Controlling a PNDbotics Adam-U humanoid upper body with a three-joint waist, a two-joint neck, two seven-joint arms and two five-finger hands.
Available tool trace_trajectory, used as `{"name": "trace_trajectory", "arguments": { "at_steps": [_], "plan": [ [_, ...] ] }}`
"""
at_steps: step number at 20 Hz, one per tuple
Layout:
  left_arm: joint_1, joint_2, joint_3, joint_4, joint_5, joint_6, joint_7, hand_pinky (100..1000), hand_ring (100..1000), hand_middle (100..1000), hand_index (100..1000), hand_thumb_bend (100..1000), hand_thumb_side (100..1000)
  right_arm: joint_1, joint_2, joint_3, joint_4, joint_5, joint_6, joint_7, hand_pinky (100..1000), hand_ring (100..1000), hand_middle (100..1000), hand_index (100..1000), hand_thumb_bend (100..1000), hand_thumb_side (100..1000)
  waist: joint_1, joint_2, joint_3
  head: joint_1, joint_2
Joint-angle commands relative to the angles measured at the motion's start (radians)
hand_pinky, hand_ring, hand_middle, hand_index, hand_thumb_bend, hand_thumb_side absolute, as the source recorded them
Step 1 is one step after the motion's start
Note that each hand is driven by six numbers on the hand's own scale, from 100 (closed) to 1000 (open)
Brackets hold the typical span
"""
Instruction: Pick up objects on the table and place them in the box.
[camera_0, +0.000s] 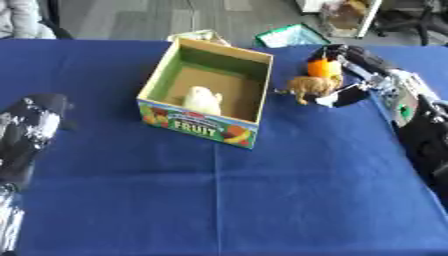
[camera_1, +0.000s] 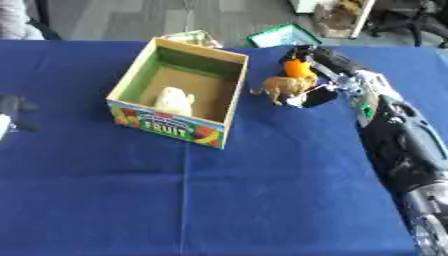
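Note:
A yellow cardboard box (camera_0: 254, 75) with a green inside and "FRUIT" on its front stands upright on the blue table. A white object (camera_0: 203, 100) lies inside it. Just right of the box stands a brown animal toy (camera_0: 311, 86), and an orange thing (camera_0: 324, 67) touches its back. My right hand (camera_0: 363, 67) reaches in from the right. Its fingers (camera_0: 341, 52) stretch past the far side of the orange thing and its thumb (camera_0: 348, 97) lies on the near side of the animal, so both sit in the hand's open span. My left hand (camera_0: 39, 112) rests at the left edge, fingers relaxed.
Blue cloth (camera_0: 219, 200) covers the table. Behind the box a light packet (camera_0: 203, 35) pokes out at the far edge. A green tray (camera_0: 293, 36) sits on the floor beyond the table. My right forearm (camera_1: 398, 140) lies along the table's right side.

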Motion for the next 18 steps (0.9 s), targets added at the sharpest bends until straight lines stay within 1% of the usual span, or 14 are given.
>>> {"name": "trace_trajectory", "arguments": {
  "at_steps": [1,5,8,14,16,17,18],
  "plan": [
    [-0.008,0.02,0.008,-0.016,-0.003,-0.002,0.002,592,741,568,664,305,469,-0.017,-0.013,-0.01,0.0,0.048,0.02,-0.03,766,830,789,841,465,367,0.002,-0.013,0.002,-0.004,-0.011],
    [-0.009,0.02,0.007,-0.016,-0.002,-0.002,0.001,592,740,568,664,306,469,-0.015,-0.008,-0.01,-0.001,0.131,0.079,-0.104,779,852,813,854,457,357,0.002,-0.012,0.004,-0.007,-0.011],
    [-0.01,0.02,0.007,-0.016,-0.002,-0.002,0.001,592,740,567,664,306,469,-0.014,-0.005,-0.01,0.013,0.19,0.118,-0.14,781,858,822,860,456,356,0.002,-0.011,0.007,-0.01,-0.012],
    [-0.012,0.02,0.006,-0.016,-0.001,-0.002,0.0,592,740,567,664,306,468,-0.008,-0.006,-0.013,0.068,0.26,0.169,-0.128,784,865,839,868,461,380,0.002,-0.011,0.01,-0.012,-0.016],
    [-0.013,0.02,0.006,-0.017,-0.001,-0.002,0.0,592,740,567,664,306,468,-0.005,-0.006,-0.015,0.078,0.272,0.183,-0.128,779,861,834,864,459,360,0.003,-0.01,0.011,-0.013,-0.017],
    [-0.013,0.02,0.006,-0.017,-0.001,-0.003,0.0,592,740,567,664,306,468,-0.004,-0.006,-0.016,0.081,0.277,0.19,-0.132,779,861,834,864,457,369,0.003,-0.01,0.011,-0.014,-0.018],
    [-0.013,0.02,0.006,-0.017,-0.001,-0.003,0.0,592,740,567,664,306,468,-0.004,-0.007,-0.018,0.083,0.282,0.199,-0.139,773,854,824,857,450,339,0.004,-0.009,0.011,-0.015,-0.018]
  ]
}}
